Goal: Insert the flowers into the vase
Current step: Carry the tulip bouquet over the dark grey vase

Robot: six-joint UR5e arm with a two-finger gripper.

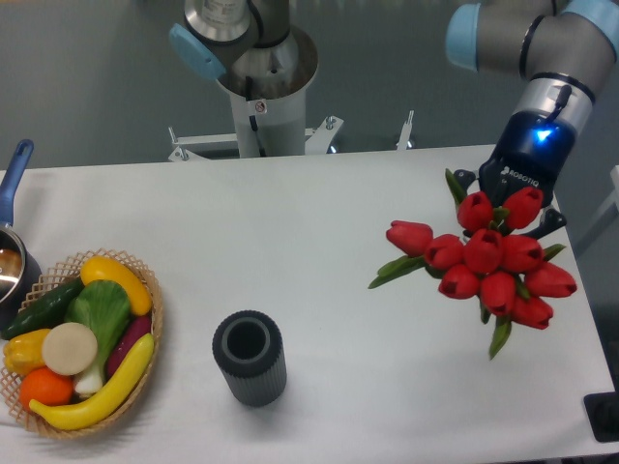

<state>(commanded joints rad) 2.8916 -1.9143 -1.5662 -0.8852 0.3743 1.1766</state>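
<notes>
Red flowers up in the air over the right side of the white counter, blooms facing the camera, green leaves sticking out left and down. Fingers hidden behind the blooms; probably closed on the stems, but cannot tell for sure. Dark grey vase standing upright near the front edge, mouth open, well apart from the bunch. Wicker basket of toy fruit and vegetables at far left. Blue-handled pot just behind.
</notes>
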